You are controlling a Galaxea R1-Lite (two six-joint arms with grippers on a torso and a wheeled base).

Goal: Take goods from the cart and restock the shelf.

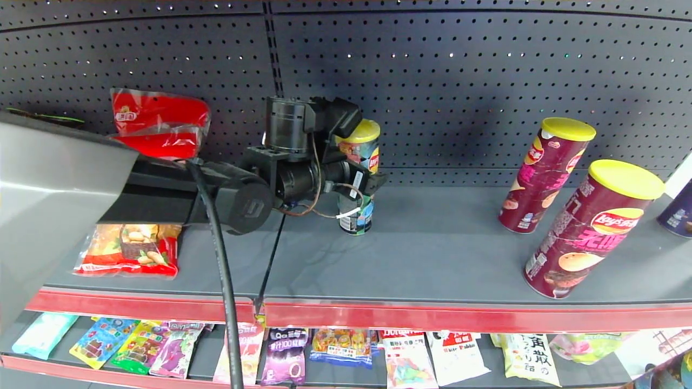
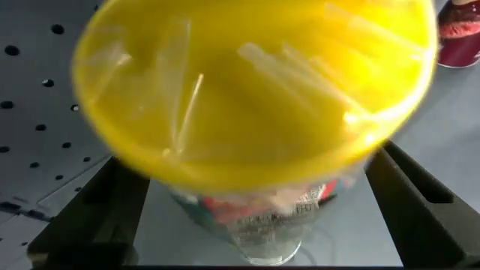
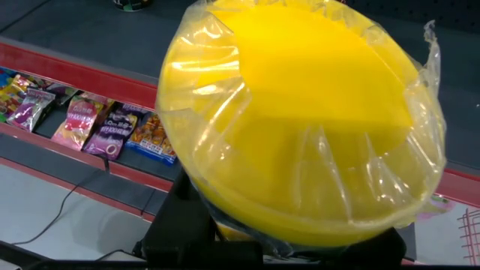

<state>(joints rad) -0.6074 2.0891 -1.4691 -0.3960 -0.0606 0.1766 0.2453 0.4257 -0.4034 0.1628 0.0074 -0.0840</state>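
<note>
Leaning against the pegboard (image 1: 459,81) at the far left of the upper shelf (image 1: 432,254) is a red bag (image 1: 157,121). Below it a nut bag (image 1: 130,251) lies flat near the shelf's red front edge. The left arm crosses above that bag from the left, and a black cable (image 1: 221,281) hangs down from it past the edge.

At the shelf's middle, near the back wall, the chip can (image 1: 358,178) stands upright on the grey deck, yellow lid up. The left gripper (image 1: 361,181) sits around its upper half from the side. In the left wrist view the left gripper (image 2: 259,225) has its jaws spread. One dark finger (image 2: 112,217) stands on each side of the chip can (image 2: 255,97), and a strip of bare shelf shows between each finger and the can's body.

Further right, well apart from the chip can, a rear maroon can (image 1: 543,175) and a front maroon can (image 1: 589,232) stand near each other, both with yellow lids. A dark blue can (image 1: 676,213) shows at the right edge. Flat candy packets (image 1: 346,346) lie in a row on the shelf below.

In the right wrist view, the right gripper (image 3: 277,255) is pinching a wrapped can (image 3: 300,112) with a yellow lid under clear film. It is held in front of the shelves, with the red edge and the lower packets behind it.
</note>
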